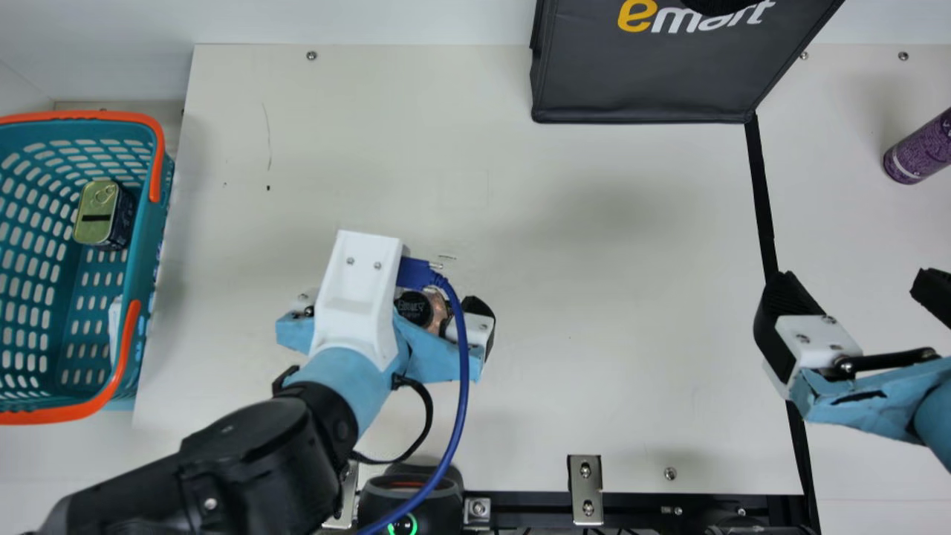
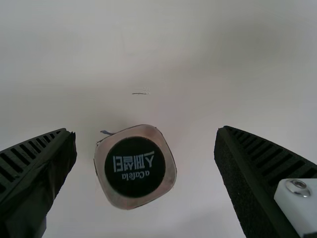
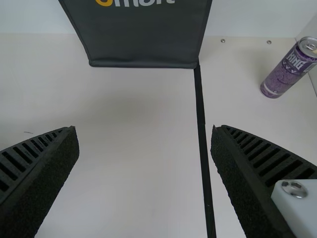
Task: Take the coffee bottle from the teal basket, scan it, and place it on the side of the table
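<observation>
Coffee bottle [image 2: 134, 166] near spread left hand [image 1: 390, 301]; right hand [image 1: 854, 293] spread too; tin [image 1: 96, 213] in teal basket [image 1: 151, 227].

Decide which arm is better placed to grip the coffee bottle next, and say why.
Left, I'd judge. The left gripper is open, and the coffee bottle lines up with the gap between its fingers. The right gripper is open too, but well off to the bottle's right.

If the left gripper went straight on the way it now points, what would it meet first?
Probably the dark-capped bottle, seen from above between the left gripper's open fingers; the gap down to it is unclear.
</observation>
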{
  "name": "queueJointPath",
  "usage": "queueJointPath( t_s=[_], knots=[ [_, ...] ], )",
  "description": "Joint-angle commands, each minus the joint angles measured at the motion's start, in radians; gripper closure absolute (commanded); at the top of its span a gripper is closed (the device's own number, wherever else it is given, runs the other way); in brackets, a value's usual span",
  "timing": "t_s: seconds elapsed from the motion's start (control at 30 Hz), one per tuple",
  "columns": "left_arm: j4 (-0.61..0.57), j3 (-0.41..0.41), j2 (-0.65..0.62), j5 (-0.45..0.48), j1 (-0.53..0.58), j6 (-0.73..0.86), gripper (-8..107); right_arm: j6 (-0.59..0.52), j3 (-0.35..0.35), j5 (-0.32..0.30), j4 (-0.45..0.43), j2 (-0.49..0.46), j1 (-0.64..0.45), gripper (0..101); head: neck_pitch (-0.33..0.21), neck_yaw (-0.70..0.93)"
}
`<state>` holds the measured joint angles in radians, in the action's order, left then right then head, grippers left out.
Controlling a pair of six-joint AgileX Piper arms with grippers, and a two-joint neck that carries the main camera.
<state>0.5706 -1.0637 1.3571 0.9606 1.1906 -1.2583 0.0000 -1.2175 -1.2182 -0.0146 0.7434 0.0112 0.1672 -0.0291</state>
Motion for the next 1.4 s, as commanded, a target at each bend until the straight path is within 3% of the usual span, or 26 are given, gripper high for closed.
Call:
queueJointPath(
  t_s=[0.0,0.4,0.7,1.17,1.2,1.37],
  knots=[
    [0.033,0.012,0.005,-0.009,0.006,-0.056,9,0.000,0.000,0.000,0.000,0.000,0.000,6,-0.029,0.002],
    [0.178,0.077,0.033,-0.008,0.070,-0.299,9,0.000,0.000,0.000,0.000,0.000,0.000,6,-0.029,0.002],
    [0.204,0.092,0.049,0.033,0.107,-0.405,9,0.000,0.000,0.000,0.000,0.000,0.000,6,-0.029,0.002],
    [0.202,0.077,0.044,0.094,0.155,-0.432,102,0.000,0.000,0.001,0.000,0.000,0.000,6,-0.029,0.002],
    [0.201,0.076,0.041,0.094,0.156,-0.425,107,0.000,0.000,0.001,0.000,0.000,0.000,6,-0.029,0.002],
    [0.189,0.073,0.014,0.081,0.149,-0.353,107,0.000,0.000,0.001,0.000,0.000,0.000,6,-0.029,0.002]
  ],
)
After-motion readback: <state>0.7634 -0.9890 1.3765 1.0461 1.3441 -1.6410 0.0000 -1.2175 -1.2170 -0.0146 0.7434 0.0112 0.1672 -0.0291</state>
